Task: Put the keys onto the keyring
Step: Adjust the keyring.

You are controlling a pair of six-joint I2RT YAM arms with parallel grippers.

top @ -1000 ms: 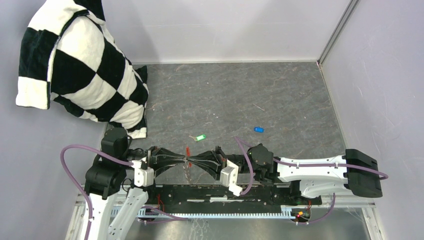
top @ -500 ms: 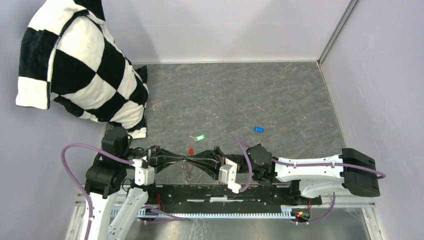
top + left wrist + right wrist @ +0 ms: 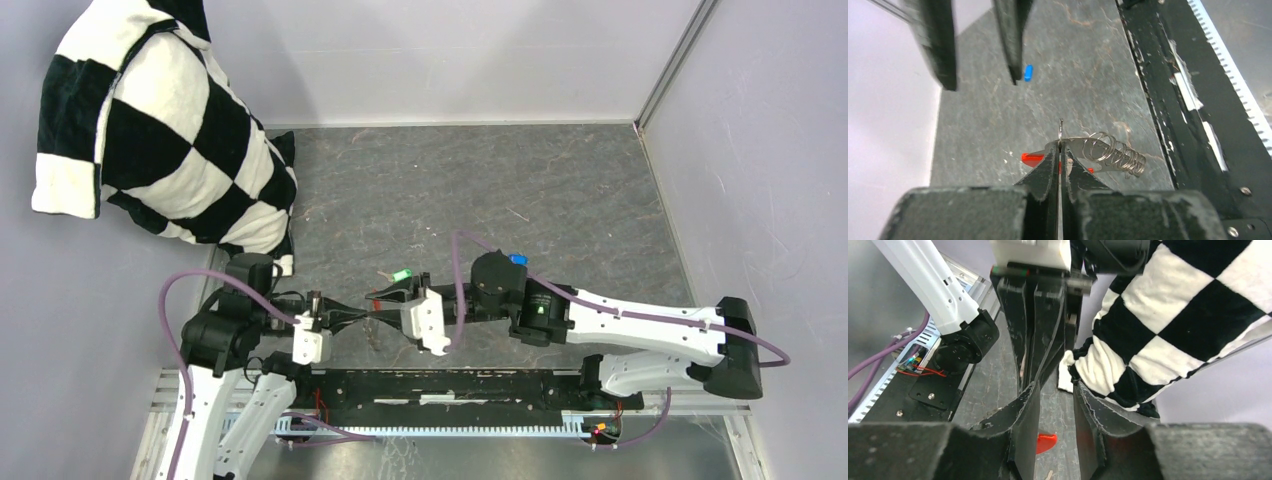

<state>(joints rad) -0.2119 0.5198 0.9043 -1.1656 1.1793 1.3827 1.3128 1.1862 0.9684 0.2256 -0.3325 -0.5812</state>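
Gripping the keyring [image 3: 1061, 133] by its thin metal ring, L gripper [image 3: 1060, 150] has both fingers pressed flat together, w/ the ring standing upright and edge-on above the tips. Grey coiled strap [image 3: 1114, 154] trails from the ring toward the black base rail [image 3: 1168, 100]. Red tag [image 3: 1031, 159] pokes out on the opposite side, partly hidden behind the fingers. Whole assy is held up well above the near edge of the table [image 3: 560, 190], just fwd of the rail; no contact w/ the table surface.

R gripper [image 3: 1056, 388] faces L gripper tip to tip, jaws apart. In L wrist view its two fingers [image 3: 943, 47] hang at top of frame w/ a clear gap. R wrist view shows the red tag low in the gap between its own fingers.

Keys: both loose on table, neither on the ring. Green key [image 3: 401, 275] lies just beyond R gripper tips. Blue key [image 3: 517, 258] lies further right, beside the R arm's wrist joint and partly covered by it in top view.

Checkered cushion [image 3: 160, 130] leans in far-left corner, well apart from both keys.
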